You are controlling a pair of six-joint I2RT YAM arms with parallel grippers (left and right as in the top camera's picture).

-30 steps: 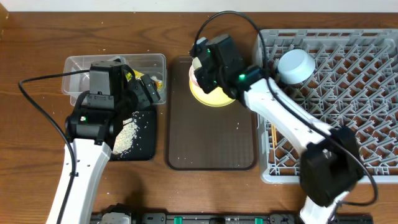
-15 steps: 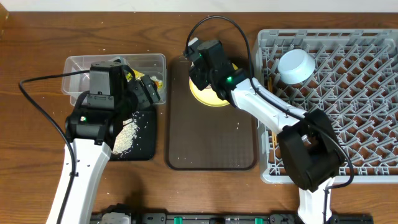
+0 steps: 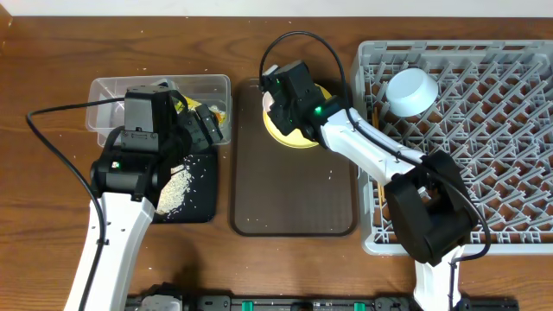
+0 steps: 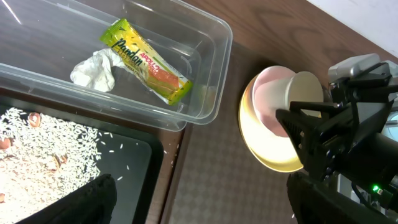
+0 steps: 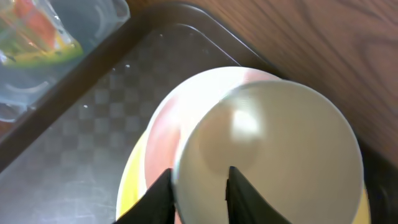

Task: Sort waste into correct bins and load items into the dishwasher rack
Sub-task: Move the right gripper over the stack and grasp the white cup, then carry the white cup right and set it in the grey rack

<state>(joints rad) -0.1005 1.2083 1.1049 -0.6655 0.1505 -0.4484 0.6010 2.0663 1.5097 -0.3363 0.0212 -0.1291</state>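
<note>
A white cup (image 5: 280, 143) sits tilted in the pale pink bowl (image 4: 267, 102), which rests on the yellow plate (image 3: 289, 136). My right gripper (image 5: 199, 196) straddles the cup's rim, one finger outside and one inside. A narrow gap still shows, but it is closing. My left gripper (image 4: 202, 208) hangs wide open over the black tray (image 4: 134, 165), which holds rice scraps (image 4: 43, 143). The clear tub (image 4: 217, 74) holds the snack wrapper (image 4: 146, 59) and the tissue (image 4: 93, 71). In the grey rack (image 3: 518, 173) sits the blue bowl (image 3: 410, 91).
The plate stands at the far end of a dark-brown serving tray (image 3: 294, 199) between the bins and the rack. Thin wooden chopsticks (image 3: 378, 188) lie along the rack's left side. My right arm (image 3: 380, 151) reaches across from the rack side.
My right gripper has come down over the plate and its jaws have narrowed around the cup's rim. The left arm has not moved.
</note>
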